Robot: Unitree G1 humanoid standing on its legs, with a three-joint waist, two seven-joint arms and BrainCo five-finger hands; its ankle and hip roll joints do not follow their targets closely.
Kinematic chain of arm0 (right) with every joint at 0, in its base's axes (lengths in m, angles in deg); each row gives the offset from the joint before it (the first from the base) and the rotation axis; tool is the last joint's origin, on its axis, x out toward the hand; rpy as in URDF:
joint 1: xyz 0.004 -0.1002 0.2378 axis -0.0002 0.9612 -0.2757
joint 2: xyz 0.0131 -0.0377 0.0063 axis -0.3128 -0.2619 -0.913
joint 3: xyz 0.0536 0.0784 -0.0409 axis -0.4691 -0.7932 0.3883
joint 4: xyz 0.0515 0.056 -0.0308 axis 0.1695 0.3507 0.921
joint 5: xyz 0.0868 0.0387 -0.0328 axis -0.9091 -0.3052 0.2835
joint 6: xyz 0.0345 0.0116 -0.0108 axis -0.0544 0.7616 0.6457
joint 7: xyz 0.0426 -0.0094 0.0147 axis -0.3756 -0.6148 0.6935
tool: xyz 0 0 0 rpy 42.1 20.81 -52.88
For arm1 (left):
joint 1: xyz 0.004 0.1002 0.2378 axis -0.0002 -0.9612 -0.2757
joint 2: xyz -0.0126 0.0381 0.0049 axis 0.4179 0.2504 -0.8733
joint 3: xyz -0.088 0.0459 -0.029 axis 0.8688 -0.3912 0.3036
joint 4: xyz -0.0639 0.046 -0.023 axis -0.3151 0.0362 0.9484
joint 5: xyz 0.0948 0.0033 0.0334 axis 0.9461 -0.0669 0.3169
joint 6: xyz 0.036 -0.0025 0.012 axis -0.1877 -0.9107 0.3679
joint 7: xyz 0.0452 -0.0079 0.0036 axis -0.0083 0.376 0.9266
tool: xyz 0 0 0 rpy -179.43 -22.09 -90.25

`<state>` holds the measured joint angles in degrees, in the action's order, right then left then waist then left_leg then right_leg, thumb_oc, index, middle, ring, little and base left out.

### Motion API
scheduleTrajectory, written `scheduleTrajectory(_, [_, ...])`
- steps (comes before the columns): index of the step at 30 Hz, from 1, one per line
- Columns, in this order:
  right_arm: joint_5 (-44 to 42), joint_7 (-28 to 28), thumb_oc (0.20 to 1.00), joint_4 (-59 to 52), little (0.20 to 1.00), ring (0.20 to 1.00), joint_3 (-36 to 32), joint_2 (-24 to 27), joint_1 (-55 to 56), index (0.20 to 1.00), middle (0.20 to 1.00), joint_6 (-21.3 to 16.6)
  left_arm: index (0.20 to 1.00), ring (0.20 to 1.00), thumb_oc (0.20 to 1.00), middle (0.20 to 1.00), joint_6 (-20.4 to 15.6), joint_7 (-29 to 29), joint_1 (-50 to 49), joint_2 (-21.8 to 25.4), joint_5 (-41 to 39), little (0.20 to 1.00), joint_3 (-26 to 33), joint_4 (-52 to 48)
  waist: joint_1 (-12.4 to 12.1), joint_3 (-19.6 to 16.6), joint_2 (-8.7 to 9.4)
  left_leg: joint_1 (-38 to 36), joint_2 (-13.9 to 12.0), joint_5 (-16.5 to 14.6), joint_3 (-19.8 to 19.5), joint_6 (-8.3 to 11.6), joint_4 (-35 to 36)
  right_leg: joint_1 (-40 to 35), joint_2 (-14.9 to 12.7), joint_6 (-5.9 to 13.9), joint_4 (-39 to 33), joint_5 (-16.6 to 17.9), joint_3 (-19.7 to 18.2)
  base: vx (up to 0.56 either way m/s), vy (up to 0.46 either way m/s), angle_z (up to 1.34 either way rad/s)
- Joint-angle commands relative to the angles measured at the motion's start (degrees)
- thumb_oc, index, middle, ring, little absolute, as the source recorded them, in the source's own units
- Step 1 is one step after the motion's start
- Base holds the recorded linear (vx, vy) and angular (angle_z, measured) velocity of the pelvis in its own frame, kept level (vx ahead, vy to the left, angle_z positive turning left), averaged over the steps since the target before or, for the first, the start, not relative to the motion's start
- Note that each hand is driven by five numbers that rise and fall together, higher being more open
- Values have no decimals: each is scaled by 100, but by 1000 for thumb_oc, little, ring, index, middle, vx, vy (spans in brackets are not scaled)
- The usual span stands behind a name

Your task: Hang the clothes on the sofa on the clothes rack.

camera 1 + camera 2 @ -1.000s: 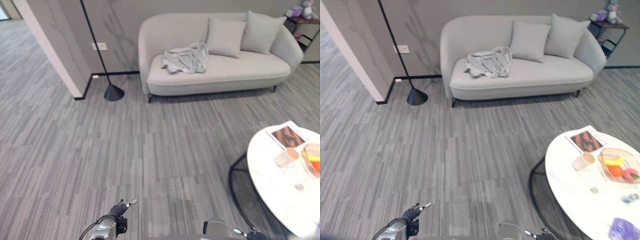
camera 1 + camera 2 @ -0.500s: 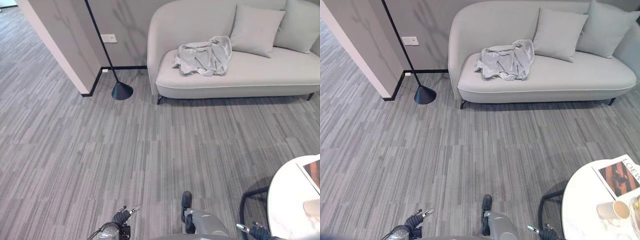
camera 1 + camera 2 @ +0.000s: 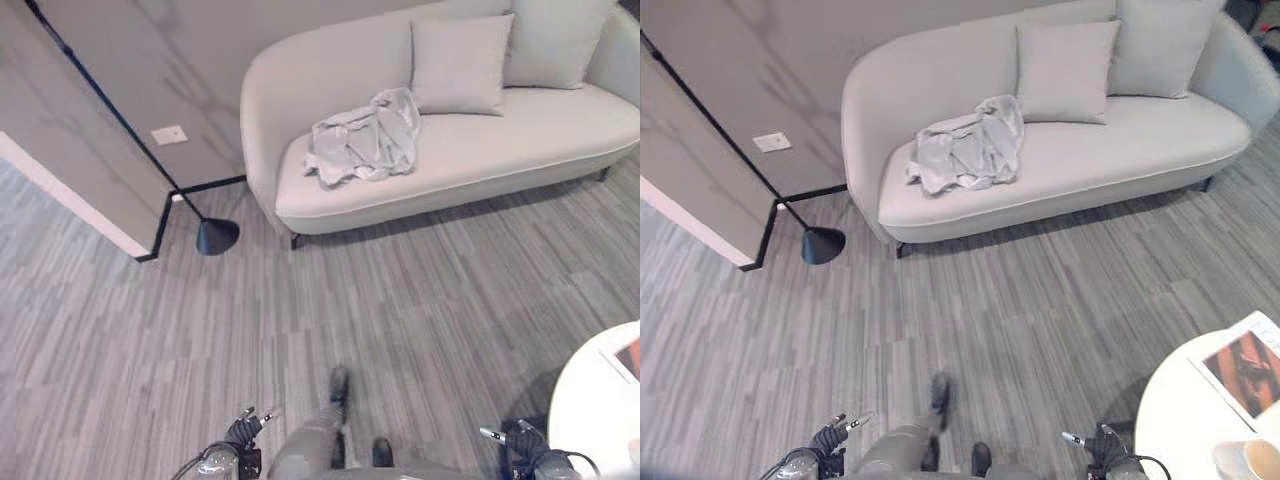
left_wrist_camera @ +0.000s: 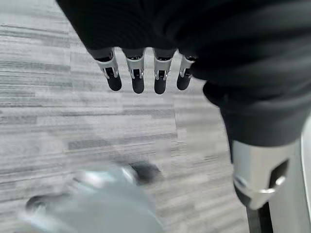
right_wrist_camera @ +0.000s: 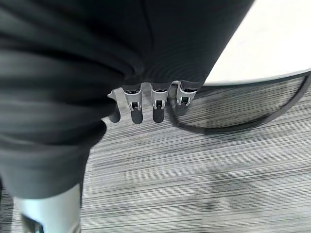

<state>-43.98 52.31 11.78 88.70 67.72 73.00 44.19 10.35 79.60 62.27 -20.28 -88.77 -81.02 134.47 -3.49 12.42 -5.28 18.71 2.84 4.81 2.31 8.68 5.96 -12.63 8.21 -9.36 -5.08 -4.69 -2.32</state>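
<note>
Light grey garment lies crumpled on the sofa seat, at the end nearest the floor lamp base, just beside a cushion. Rumpled heap with many folds; long axis runs roughly along the seat, the higher bunched part toward the cushion. Left hand hangs low over the floor, well apart from the sofa, fingers straight, holding nothing. Right hand likewise, fingers relaxed and empty, near the white round table.
</note>
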Motion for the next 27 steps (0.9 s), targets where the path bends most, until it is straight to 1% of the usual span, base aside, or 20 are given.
scheduleTrajectory(1, [27, -17, 1000, -368, 1000, 1000, -82, 14, 334, 1000, 1000, -142, 1000, 1000, 1000, 1000, -110, 37, 15, 118, 190, 1000, 145, -65, -226, -313, 268, -174, -25, 575, 910, -561, -96, -395, -369, 1132, 8, -169, -255, 791, 125, -64])
scheduleTrajectory(3, [274, 89, 1000, -346, 1000, 1000, 75, -95, 384, 1000, 1000, -136, 1000, 1000, 1000, 1000, -132, 27, -82, 109, 194, 1000, 347, 100, -314, -588, 336, -466, 32, 776, 752, -652, -96, -651, -490, 1156, 8, -411, -507, 826, 169, -154])
scheduleTrajectory(4, [354, 133, 1000, -285, 1000, 1000, 78, -187, 403, 1000, 1000, -97, 1000, 1000, 1000, 1000, -126, 19, -82, 122, 164, 1000, 461, 205, -348, -768, 514, -612, 99, 704, 705, -739, -96, -733, -740, 1311, 109, -406, -536, 839, 162, -136])
scheduleTrajectory(5, [401, 193, 1000, -223, 1000, 1000, 81, -245, 480, 1000, 1000, -125, 1000, 1000, 1000, 1000, -125, 37, -90, 148, 161, 1000, 503, 275, -366, -889, 704, -801, 239, 574, 670, -834, -96, -670, -1015, 1525, 590, -199, -482, 768, 155, -71])
scheduleTrajectory(6, [462, 212, 1000, -206, 1000, 1000, 104, -231, 453, 1000, 1000, -114, 1000, 1000, 1000, 1000, -102, 46, -70, 171, 156, 1000, 514, 260, -380, -903, 727, -898, 255, 483, 647, -879, -96, -461, -1082, 1666, 1049, 64, -466, 642, 143, -38])
scheduleTrajectory(7, [449, 231, 1000, -176, 1000, 1000, 84, -204, 417, 1000, 1000, -99, 1000, 1000, 1000, 1000, -66, 66, -39, 206, 160, 1000, 475, 183, -357, -820, 807, -1173, 391, 266, 595, -1014, -96, -20, -1228, 2022, 2280, 908, -438, 405, 123, -38])
scheduleTrajectory(8, [406, 220, 1000, -225, 1000, 1000, 51, -191, 389, 1000, 1000, -99, 1000, 1000, 1000, 1000, -46, 64, -4, 233, 177, 1000, 444, 168, -296, -753, 808, -1359, 413, 131, 565, -1080, -96, 314, -1288, 2128, 2917, 1403, -381, 423, 148, -1])
scheduleTrajectory(9, [360, 206, 1000, -250, 1000, 1000, 10, -193, 379, 1000, 1000, -105, 1000, 1000, 1000, 1000, -38, 70, 24, 270, 219, 1000, 391, 179, -234, -691, 776, -1538, 401, 15, 547, -1139, -96, 561, -1288, 2098, 3470, 1765, -338, 264, 152, 21])
scheduleTrajectory(10, [354, 191, 1000, -307, 1000, 1000, -16, -197, 383, 1000, 1000, -100, 1000, 1000, 1000, 1000, -33, 58, 31, 290, 227, 1000, 373, 165, -195, -651, 595, -1700, 245, -81, 490, -1185, -96, 996, -1282, 1957, 3978, 1715, -181, 176, 111, 34])
scheduleTrajectory(11, [355, 191, 1000, -310, 1000, 1000, -16, -197, 384, 1000, 1000, -98, 1000, 1000, 1000, 1000, -33, 58, 31, 289, 227, 1000, 373, 165, -184, -649, 623, -1695, 277, -80, 486, -1188, -96, 1025, -1312, 1958, 4046, 1669, -177, 403, 167, 29])
scheduleTrajectory(12, [279, 157, 1000, -339, 1000, 1000, -71, -215, 450, 1000, 1000, -113, 1000, 1000, 1000, 1000, -37, 41, 130, 317, 194, 1000, 345, 123, -6, -565, 380, -2112, 157, -344, 215, -1238, -96, 1801, -1645, 1550, 3902, 946, 499, 345, 95, 20])
scheduleTrajectory(13, [279, 157, 1000, -340, 1000, 1000, -71, -216, 452, 1000, 1000, -114, 1000, 1000, 1000, 1000, -36, 41, 128, 318, 194, 1000, 345, 123, 32, -540, 384, -2143, 167, -350, 178, -1236, -96, 1748, -1660, 1548, 3893, 927, 539, 472, 76, 25])
scheduleTrajectory(14, [261, 140, 1000, -351, 1000, 1000, -77, -199, 446, 1000, 1000, -127, 1000, 1000, 1000, 1000, -65, 9, 183, 335, 146, 1000, 322, 98, 89, -465, 365, -2297, 151, -481, 76, -1213, -96, 1960, -1698, 1496, 3434, 675, 728, 253, -61, 49])
scheduleTrajectory(15, [244, 143, 1000, -358, 1000, 1000, -86, -196, 458, 1000, 1000, -117, 1000, 1000, 1000, 1000, -70, 11, 197, 332, 142, 1000, 281, 67, 179, -429, 361, -2418, 176, -563, -74, -1180, -96, 2033, -1613, 1501, 2910, 612, 796, 474, -134, 68])
scheduleTrajectory(16, [210, 127, 1000, -322, 1000, 1000, -77, -200, 449, 1000, 1000, -104, 1000, 1000, 1000, 1000, -96, -11, 242, 337, 146, 1000, 258, 68, 288, -383, 458, -2589, 250, -717, -241, -1122, -96, 2121, -1453, 1646, 1698, 764, 638, 511, -154, 110])
scheduleTrajectory(17, [192, 112, 1000, -294, 1000, 1000, -80, -204, 443, 1000, 1000, -92, 1000, 1000, 1000, 1000, -121, -40, 273, 332, 171, 1000, 256, 103, 360, -328, 497, -2783, 270, -871, -364, -1099, -96, 2161, -1343, 1739, 1013, 968, 578, 516, -155, 108])
scheduleTrajectory(19, [194, 115, 1000, -217, 1000, 1000, -61, -227, 454, 1000, 1000, -85, 1000, 1000, 1000, 1000, -144, -45, 279, 330, 200, 1000, 288, 117, 444, -295, 576, -3030, 316, -1034, -502, -1028, -96, 2422, -1181, 1935, 238, 1324, 576, 400, -95, 89])
scheduleTrajectory(21, [231, 123, 1000, -148, 1000, 1000, -34, -229, 440, 1000, 1000, -66, 1000, 1000, 1000, 1000, -149, -33, 267, 302, 249, 1000, 287, 141, 487, -269, 599, -3208, 280, -1162, -572, -962, -96, 2626, -1090, 2043, 8, 1438, 843, 360, -108, 111])
scheduleTrajectory(23, [264, 122, 1000, -123, 1000, 1000, -50, -192, 571, 1000, 1000, -82, 1000, 1000, 1000, 1000, -166, -37, 277, 251, 317, 1000, 221, 150, 574, -357, 696, -3345, 259, -1353, -792, -949, -96, 2495, -1006, 1925, 8, 1591, 682, 392, -205, 113])
scheduleTrajectory(27, [248, 110, 1000, 121, 1000, 1000, -103, -120, 672, 1000, 1000, -63, 1000, 1000, 1000, 1000, -164, -48, 330, 203, 319, 1000, 71, 156, 616, -452, 687, -3467, -19, -1367, -1074, -835, -96, 2246, -936, 1787, 92, 1695, 456, 263, -218, 55])
